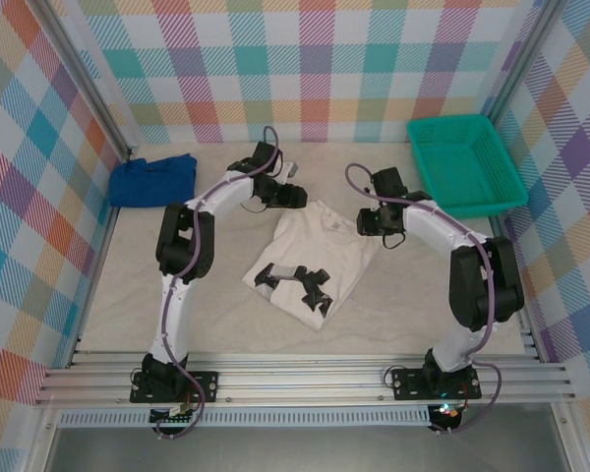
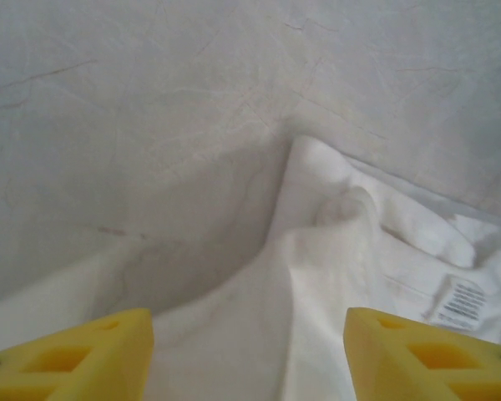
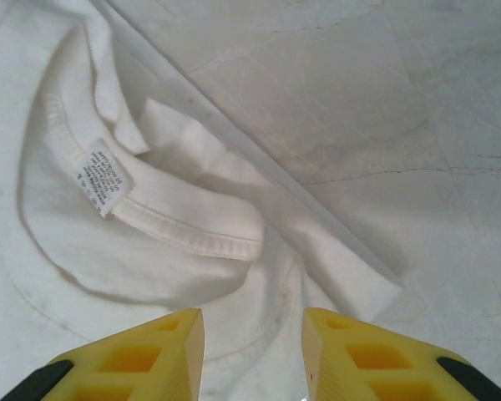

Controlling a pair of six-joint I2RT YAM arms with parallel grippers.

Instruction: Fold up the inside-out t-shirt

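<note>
We are looking down on the table [image 1: 128,295], and the inside-out t-shirt [image 1: 320,246] is lying near its middle as a slanted, partly folded bundle, its far edge sitting between the 2 arms. The teal basket [image 1: 511,187] is standing at the far right and the blue cloth [image 1: 152,180] is lying at the far left, both well apart from the shirt.

The left gripper [image 2: 249,351] is hovering over the shirt's far left corner with its jaws spread wide and nothing between them. The right gripper [image 3: 252,351] is hanging over the collar [image 3: 192,230] with a narrower gap, also empty. The care label [image 3: 100,180] is facing up beside the collar seam.

We are judging the risks from here. The cloth at the collar is lying in rumpled, loose layers, so a pinch there may be catching only 1 layer and dragging the fold apart. The right jaws' narrow gap may be pushing the fabric along instead of closing around it. Both grippers are working near the same edge, so uneven pulling may be skewing the bundle.
</note>
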